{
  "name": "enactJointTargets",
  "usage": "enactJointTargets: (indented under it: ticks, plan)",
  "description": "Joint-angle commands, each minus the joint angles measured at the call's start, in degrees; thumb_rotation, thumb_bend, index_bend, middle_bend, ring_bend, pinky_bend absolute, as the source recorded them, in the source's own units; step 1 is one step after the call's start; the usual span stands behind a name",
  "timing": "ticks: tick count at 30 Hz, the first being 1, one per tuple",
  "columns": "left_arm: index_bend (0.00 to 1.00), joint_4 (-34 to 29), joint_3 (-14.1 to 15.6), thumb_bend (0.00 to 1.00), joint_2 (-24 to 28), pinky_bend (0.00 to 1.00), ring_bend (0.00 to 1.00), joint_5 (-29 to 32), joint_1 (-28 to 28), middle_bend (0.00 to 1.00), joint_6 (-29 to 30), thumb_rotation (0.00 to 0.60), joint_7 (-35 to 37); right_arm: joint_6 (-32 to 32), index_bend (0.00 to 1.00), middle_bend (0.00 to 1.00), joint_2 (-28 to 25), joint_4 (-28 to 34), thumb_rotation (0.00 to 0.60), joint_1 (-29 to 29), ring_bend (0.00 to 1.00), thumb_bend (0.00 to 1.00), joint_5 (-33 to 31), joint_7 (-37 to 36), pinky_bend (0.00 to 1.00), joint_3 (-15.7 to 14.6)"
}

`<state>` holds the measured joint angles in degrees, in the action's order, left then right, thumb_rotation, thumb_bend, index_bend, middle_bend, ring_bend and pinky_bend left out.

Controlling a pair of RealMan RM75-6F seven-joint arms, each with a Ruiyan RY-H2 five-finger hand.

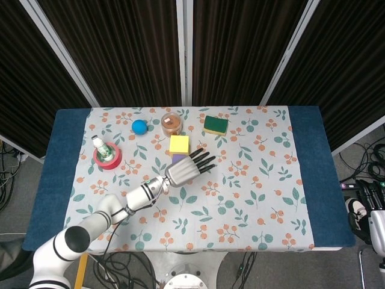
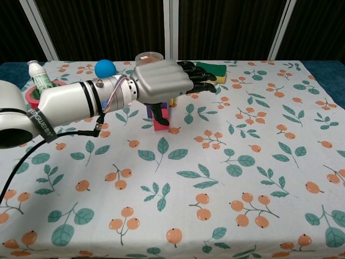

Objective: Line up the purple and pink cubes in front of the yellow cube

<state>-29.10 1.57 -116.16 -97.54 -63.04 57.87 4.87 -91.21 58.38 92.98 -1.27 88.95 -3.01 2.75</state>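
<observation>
The black band on the left arm (image 2: 38,121), behind the left hand (image 2: 161,83), carries white lettering, partly legible: "GUEM".

My left hand (image 2: 161,81) hovers over 2 cubes (image 2: 159,123); sponge (image 1: 215,124) behind-right, ball (image 1: 139,126) & jar (image 1: 171,123) behind, bottle (image 1: 100,147) far left.

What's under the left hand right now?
Beneath the left hand, the chest view shows the small pink cube with part of the purple cube behind it. The hand covers most of the purple cube and nearly all the yellow cube there.
</observation>
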Motion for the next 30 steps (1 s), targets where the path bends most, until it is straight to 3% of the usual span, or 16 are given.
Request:
enactJointTargets:
  ticks: [1, 15, 22, 26, 30]
  plan:
    - [0.14, 1.58, 0.73, 0.0, -0.58, 0.11, 0.03, -0.48, 0.03, 0.0, 0.14, 0.6, -0.04, 0.0, 0.01, 0.09, 0.01, 0.0, 0.6, -0.01, 0.0, 0.36, -0.02, -0.01, 0.1, 0.0]
    - [0.14, 5.67, 2.55, 0.0, -1.62, 0.11, 0.03, -1.37, 0.37, 0.0, 0.87, 0.6, 0.62, -0.33, 0.01, 0.09, -0.03, 0.31, 0.6, -0.27, 0.0, 0.36, 0.13, 0.5, 0.1, -0.08]
    - [0.14, 4.45, 2.5, 0.0, -0.76, 0.11, 0.03, -1.17, 1.33, 0.0, 3.69, 0.6, 2.13, -0.37, 0.01, 0.09, -0.08, 0.25, 0.6, -0.33, 0.0, 0.36, 0.13, 0.25, 0.1, -0.08]
    - [0.14, -1.26, 0.42, 0.0, 3.12, 0.11, 0.03, 0.7, 4.3, 0.0, 10.29, 0.6, 5.59, -0.16, 0.01, 0.09, -0.18, -0.12, 0.6, -0.21, 0.0, 0.36, -0.02, -0.42, 0.1, 0.03]
    - [0.14, -15.38, -4.08, 0.0, 12.99, 0.11, 0.03, 6.16, 10.02, 0.0, 16.37, 0.6, 8.26, 0.48, 0.01, 0.09, -0.48, -0.68, 0.6, -0.05, 0.0, 0.36, -0.25, -1.41, 0.1, -0.05]
